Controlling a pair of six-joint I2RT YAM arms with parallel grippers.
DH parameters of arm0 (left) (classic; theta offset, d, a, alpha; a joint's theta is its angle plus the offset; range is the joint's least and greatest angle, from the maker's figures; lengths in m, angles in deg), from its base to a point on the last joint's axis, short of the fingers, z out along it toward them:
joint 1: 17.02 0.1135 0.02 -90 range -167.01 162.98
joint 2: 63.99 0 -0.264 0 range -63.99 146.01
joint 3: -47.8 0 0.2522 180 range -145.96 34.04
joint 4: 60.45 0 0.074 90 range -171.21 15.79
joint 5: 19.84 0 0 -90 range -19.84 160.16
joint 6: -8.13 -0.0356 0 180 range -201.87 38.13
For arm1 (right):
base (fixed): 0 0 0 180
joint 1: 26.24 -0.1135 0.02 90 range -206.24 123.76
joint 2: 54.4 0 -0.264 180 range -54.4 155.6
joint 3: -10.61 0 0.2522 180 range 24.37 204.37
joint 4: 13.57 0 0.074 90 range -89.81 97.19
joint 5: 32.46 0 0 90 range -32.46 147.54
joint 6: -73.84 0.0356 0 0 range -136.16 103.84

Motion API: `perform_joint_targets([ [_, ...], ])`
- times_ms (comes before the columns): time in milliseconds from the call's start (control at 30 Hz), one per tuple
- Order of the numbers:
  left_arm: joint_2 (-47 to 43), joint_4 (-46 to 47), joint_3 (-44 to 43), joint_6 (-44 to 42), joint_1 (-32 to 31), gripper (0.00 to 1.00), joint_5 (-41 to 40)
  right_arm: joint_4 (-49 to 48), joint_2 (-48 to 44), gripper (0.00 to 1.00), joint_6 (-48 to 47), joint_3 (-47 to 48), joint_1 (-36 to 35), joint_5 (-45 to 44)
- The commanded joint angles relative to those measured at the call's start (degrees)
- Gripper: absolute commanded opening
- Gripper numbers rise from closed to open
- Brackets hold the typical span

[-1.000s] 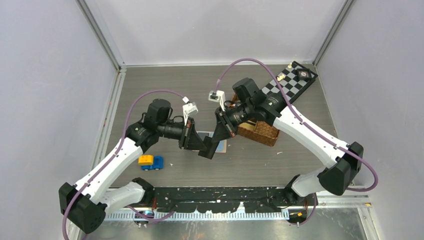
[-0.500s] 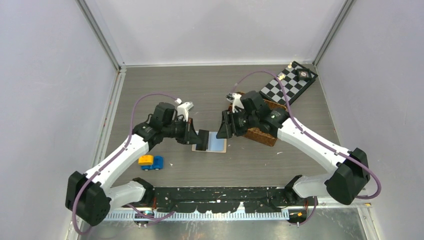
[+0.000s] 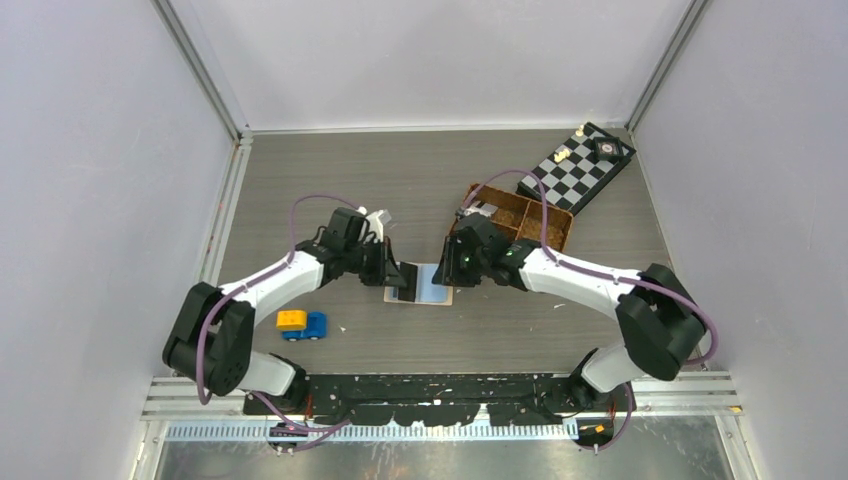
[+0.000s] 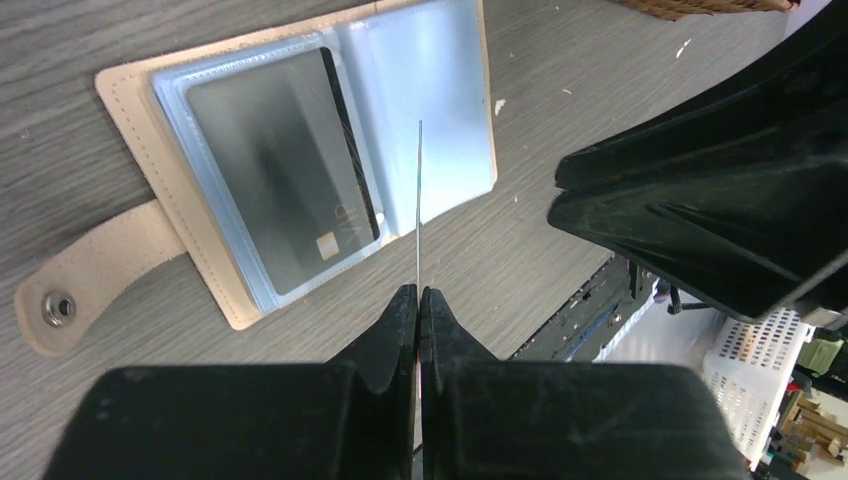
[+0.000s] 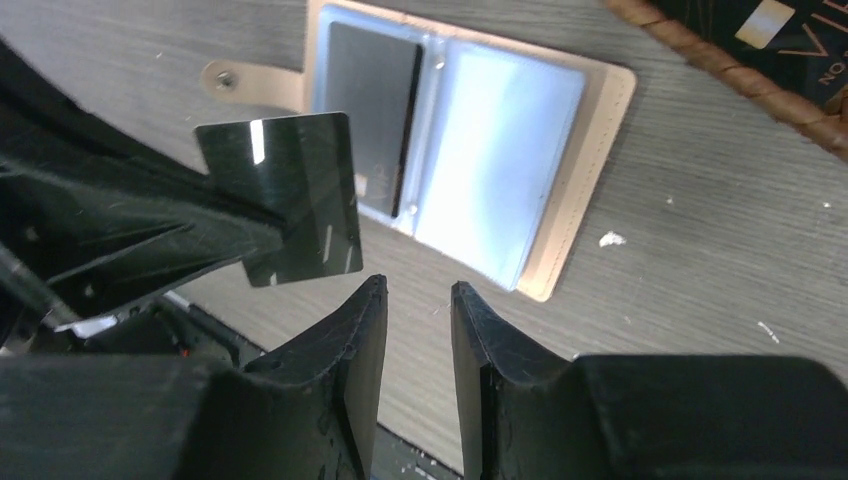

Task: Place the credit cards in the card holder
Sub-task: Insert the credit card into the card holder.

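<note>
The beige card holder (image 3: 433,285) lies open on the table, with pale blue pockets and the snap tab out to the side. It also shows in the left wrist view (image 4: 445,130) and the right wrist view (image 5: 500,160). A dark card (image 4: 275,185) sits in one pocket. My left gripper (image 4: 418,292) is shut on a black credit card (image 5: 285,195), held on edge just above the holder's open face. My right gripper (image 5: 418,285) is open and empty, low at the holder's right side (image 3: 452,265). Another black card (image 5: 780,30) lies in the basket.
A brown woven divided basket (image 3: 520,212) stands just behind my right gripper. A chessboard (image 3: 580,165) with small pieces lies at the back right. A yellow and blue toy truck (image 3: 302,323) sits near the front left.
The two grippers, close together above the holder a second ago, have drawn apart. Both arms have dropped low to the table. The black card is now in my left gripper.
</note>
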Motion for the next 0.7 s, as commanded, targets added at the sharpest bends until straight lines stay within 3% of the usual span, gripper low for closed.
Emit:
perform_joint_targets([
  [0, 2.1, 5.0, -0.4, 0.0, 0.5, 0.00, 0.5, -4.0, 3.1, 0.35, 3.3, -0.3, -0.8, -7.8],
  [267, 6.0, 7.0, -0.9, -0.3, 1.0, 0.00, 2.0, -5.0, 7.5, 0.34, 5.6, -1.0, -1.6, -11.4],
  [667, 9.0, 8.3, -0.8, -0.8, 1.1, 0.00, 2.5, -9.2, 10.2, 0.33, 7.4, -2.7, -1.7, -9.8],
])
